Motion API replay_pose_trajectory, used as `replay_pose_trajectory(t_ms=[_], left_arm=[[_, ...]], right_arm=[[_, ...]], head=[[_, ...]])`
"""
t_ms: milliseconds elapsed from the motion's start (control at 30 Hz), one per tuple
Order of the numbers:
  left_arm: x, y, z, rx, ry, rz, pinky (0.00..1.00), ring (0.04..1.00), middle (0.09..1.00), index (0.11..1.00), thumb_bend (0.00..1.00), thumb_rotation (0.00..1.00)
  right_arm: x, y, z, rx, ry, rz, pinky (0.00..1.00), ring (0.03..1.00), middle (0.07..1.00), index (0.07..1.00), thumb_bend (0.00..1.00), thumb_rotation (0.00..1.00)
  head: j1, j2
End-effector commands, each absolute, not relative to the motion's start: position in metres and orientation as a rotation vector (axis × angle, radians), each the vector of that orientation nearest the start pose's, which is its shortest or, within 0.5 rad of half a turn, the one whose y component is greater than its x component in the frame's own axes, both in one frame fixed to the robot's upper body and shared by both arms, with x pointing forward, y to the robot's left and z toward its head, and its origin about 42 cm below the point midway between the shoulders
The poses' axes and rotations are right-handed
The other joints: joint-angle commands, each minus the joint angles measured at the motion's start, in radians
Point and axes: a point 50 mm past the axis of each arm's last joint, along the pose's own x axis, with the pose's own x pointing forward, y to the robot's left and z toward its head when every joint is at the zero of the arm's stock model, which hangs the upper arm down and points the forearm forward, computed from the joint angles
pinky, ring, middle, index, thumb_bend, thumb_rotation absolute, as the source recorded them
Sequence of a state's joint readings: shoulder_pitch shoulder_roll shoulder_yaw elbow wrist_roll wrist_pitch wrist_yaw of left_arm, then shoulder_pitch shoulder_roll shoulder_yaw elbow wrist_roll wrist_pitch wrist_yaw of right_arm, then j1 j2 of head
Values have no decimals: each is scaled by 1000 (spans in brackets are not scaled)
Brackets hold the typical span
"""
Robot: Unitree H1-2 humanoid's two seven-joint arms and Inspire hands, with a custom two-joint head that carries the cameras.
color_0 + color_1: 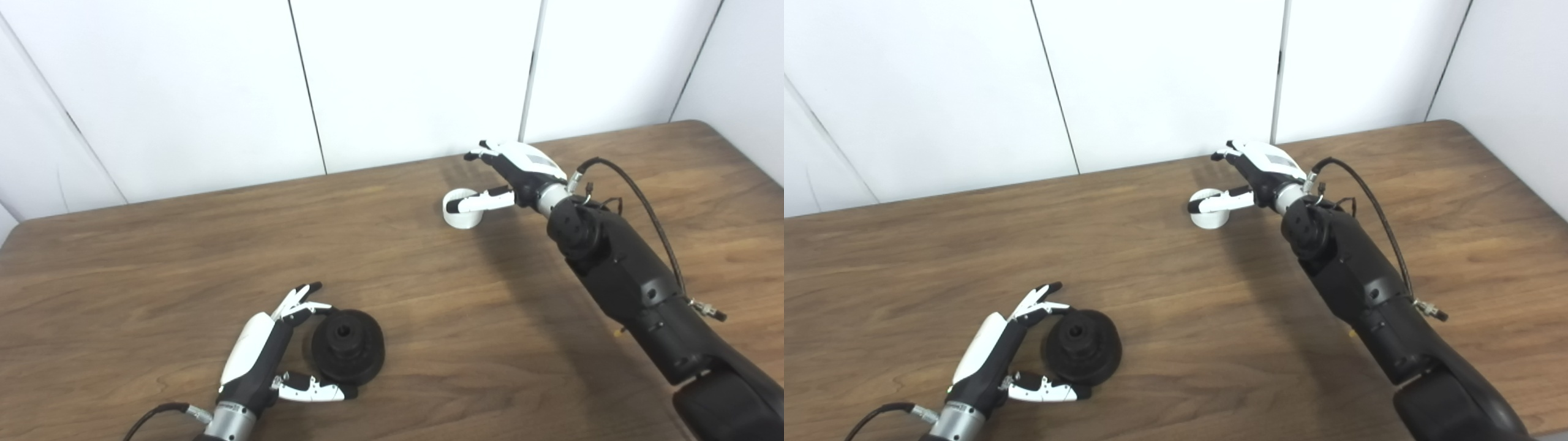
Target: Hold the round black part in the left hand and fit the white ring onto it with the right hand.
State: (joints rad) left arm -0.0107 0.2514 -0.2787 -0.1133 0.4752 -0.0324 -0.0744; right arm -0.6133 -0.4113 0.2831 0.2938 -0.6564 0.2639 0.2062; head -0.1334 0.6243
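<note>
Across the whole lower frame runs the brown wood-grain table [392,257], with white wall panels [404,79] filling the top. From the lower right corner the bulky black right arm [637,288] slants up toward centre, a black cable [643,202] looping beside its wrist. At its end, right of upper centre, the right hand [520,171] hangs over the white ring [460,209]: the thumb lies across the top of the ring, the fingers curl out beyond it, spread rather than pinched, and whether anything truly grips the ring I cannot tell. Down at lower left, the left hand [995,355] cups the round black part [1082,346], fingers splayed wide around it, fingertips at its upper edge, thumb along its lower edge, touching or nearly so. That part is a matte black stepped disc, a broad flange under a raised hub with a hole in the centre, lying flat on the table. The ring is a short white band, small, well apart from the disc. The right eye view shows more table right of the arm; the left eye view crops it.
</note>
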Motion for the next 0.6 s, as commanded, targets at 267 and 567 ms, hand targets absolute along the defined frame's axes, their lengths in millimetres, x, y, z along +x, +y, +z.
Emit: replay_pose_trajectory(t_ms=[267, 567], left_arm=[[269, 208, 111, 746, -125, -382, 953, 985, 954, 604, 876, 174], [268, 209, 111, 746, -125, -381, 942, 983, 953, 603, 880, 169]], right_arm=[[462, -261, 233, -1193, -13, 174, 962, 1000, 1000, 846, 1000, 718], [460, -259, 222, -1212, 6, 193, 957, 1000, 1000, 850, 1000, 658]], head=[[1, 4], [5, 6]])
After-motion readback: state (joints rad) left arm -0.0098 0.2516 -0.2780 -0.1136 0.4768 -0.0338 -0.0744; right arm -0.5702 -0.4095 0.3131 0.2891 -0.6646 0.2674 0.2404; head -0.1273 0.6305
